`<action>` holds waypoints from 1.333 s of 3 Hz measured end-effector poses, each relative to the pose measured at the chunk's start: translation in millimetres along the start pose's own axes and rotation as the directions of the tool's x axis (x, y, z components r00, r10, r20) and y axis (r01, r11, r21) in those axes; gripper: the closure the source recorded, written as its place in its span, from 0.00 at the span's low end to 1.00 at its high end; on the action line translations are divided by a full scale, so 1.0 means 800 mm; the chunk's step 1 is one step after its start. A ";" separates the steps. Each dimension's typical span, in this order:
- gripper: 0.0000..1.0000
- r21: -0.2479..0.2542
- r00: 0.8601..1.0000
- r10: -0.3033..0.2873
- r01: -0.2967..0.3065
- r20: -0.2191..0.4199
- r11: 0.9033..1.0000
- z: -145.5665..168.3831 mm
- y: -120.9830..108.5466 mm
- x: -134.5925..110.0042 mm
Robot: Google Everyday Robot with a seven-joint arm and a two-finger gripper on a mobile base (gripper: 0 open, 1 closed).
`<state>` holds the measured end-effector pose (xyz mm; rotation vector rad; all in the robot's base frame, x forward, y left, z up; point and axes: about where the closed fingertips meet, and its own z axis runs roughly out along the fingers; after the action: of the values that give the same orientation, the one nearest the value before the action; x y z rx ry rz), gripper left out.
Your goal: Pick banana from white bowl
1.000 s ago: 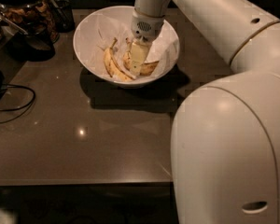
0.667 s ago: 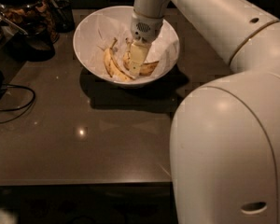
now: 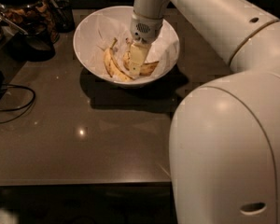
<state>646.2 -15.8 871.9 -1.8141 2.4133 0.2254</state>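
My gripper [image 3: 136, 65] stayed unmoved over the unlifted banana [image 3: 150, 68] at the white bowl's [image 3: 91, 29] 5 o'clock; its grip I couldn't tell.

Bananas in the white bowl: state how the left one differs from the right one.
The left banana is paler and fully visible; the right banana is browner and partly hidden behind the gripper, which is down inside the bowl. Both lie in the white bowl.

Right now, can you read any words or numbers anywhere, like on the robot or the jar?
None: no words, numbers or signs can be read.
The robot's hand, down inside the white bowl, shows no label.
The jar shows none either.
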 end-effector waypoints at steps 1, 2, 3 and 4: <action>0.37 -0.002 1.000 0.000 0.000 -0.001 1.000 0.001 0.001 0.000; 0.37 -0.004 1.000 0.001 -0.001 -0.003 1.000 0.001 0.002 0.000; 0.37 -0.005 1.000 0.001 -0.001 -0.004 1.000 0.001 0.002 0.001; 0.37 -0.006 1.000 0.001 -0.001 -0.005 1.000 0.001 0.002 0.001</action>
<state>644.1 -15.9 870.8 -1.8184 2.4193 0.2282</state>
